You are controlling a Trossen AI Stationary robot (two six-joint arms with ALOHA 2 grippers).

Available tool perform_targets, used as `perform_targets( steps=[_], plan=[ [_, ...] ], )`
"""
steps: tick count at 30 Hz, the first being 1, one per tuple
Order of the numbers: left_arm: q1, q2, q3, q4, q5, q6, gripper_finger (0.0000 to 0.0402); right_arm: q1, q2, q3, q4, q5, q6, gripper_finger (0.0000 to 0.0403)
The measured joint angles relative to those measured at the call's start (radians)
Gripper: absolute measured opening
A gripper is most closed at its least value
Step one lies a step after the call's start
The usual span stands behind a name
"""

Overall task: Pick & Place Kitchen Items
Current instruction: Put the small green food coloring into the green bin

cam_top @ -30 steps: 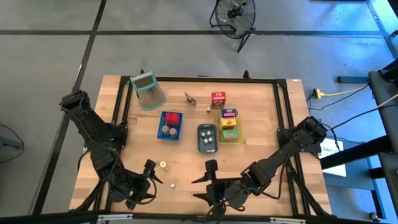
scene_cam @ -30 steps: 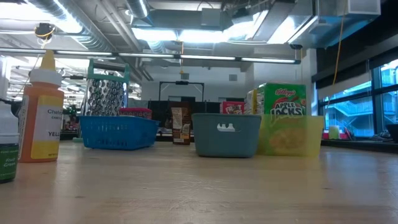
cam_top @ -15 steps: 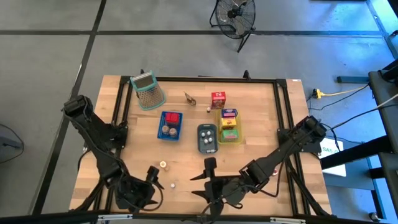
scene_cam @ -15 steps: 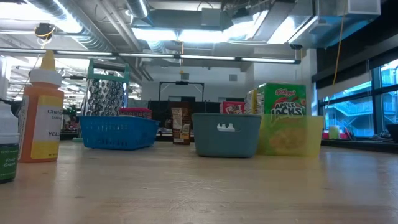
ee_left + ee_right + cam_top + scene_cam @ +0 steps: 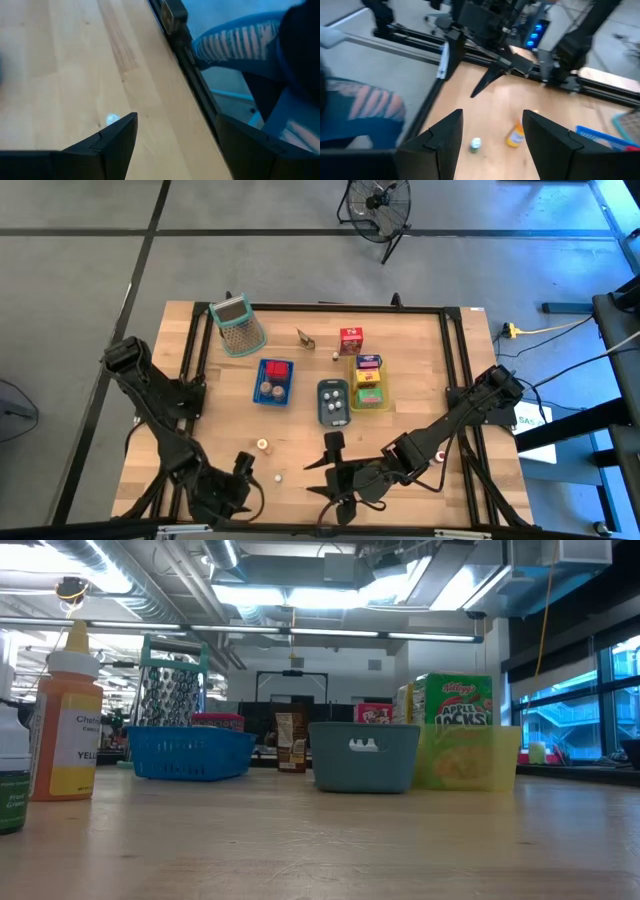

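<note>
Wooden table (image 5: 420,360) fills our view, with both claws low at its near edge; our left gripper (image 5: 243,465) stands open and empty, our right gripper (image 5: 333,450) likewise; an orange bottle (image 5: 516,136) and a small green bottle with a white cap (image 5: 277,477) lie loose between them; ahead, cartons (image 5: 370,380) already sit in the yellow tray (image 5: 384,402), so we judge sorting partly done.
</note>
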Motion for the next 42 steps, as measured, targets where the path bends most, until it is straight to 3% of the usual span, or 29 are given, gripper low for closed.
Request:
perform_targets(
  steps=[14,19,24,29,42],
  plan=[
    [-0.037,0.02,0.0,-0.01,-0.026,-0.032,0.0265,-0.027,0.0,0.0,0.0,-0.036,-0.039,0.0209],
    [-0.04,0.02,0.0,-0.009,-0.027,-0.132,0.0265,-0.052,0.0,0.0,-0.001,-0.03,-0.076,0.0209],
    [-0.067,0.042,0.0,-0.005,-0.12,-0.222,0.0265,-0.092,0.0,0.0,-0.038,-0.059,-0.122,0.0209],
    [-0.082,0.047,0.0,0.013,-0.141,-0.321,0.0265,-0.13,0.0,0.0,-0.036,-0.066,-0.113,0.0209],
    [-0.172,0.047,0.0,0.046,-0.301,-0.339,0.0265,-0.188,0.0,0.0,0.139,-0.357,-0.169,0.0208]
  ],
)
